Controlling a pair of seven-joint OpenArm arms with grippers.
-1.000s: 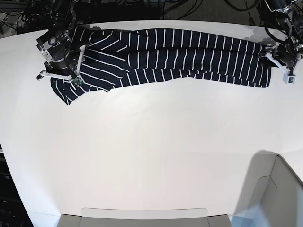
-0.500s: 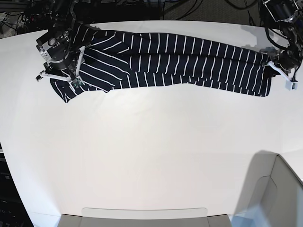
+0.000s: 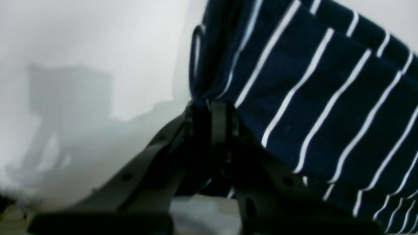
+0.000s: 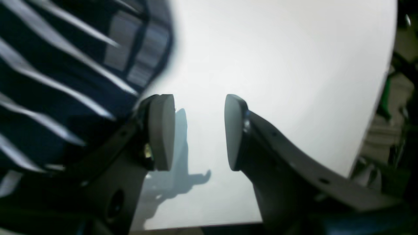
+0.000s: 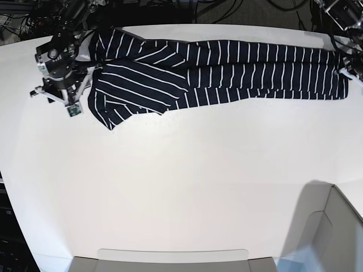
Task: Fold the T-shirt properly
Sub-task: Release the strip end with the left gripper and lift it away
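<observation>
The T-shirt (image 5: 227,71), dark navy with thin white stripes, lies stretched in a long band along the far side of the white table (image 5: 181,181). Its left end is bunched and creased. My left gripper (image 5: 347,71) sits at the shirt's right end. In the left wrist view this left gripper (image 3: 212,109) is shut on the edge of the T-shirt (image 3: 326,107), and the cloth rises taut from the fingertips. My right gripper (image 5: 54,101) stands just left of the shirt. Seen from the right wrist, the right gripper (image 4: 197,130) is open over bare table, with the T-shirt (image 4: 49,98) beside its left finger (image 4: 161,130).
A grey bin (image 5: 334,232) occupies the near right corner, and a flat grey tray (image 5: 170,259) lies along the near edge. Dark cables and equipment (image 5: 170,8) crowd the area beyond the table's far edge.
My left gripper closed on the shirt's right end and drew it to the right and farther back. The shirt slid right, so my right gripper is now beside its left end, not over it.
</observation>
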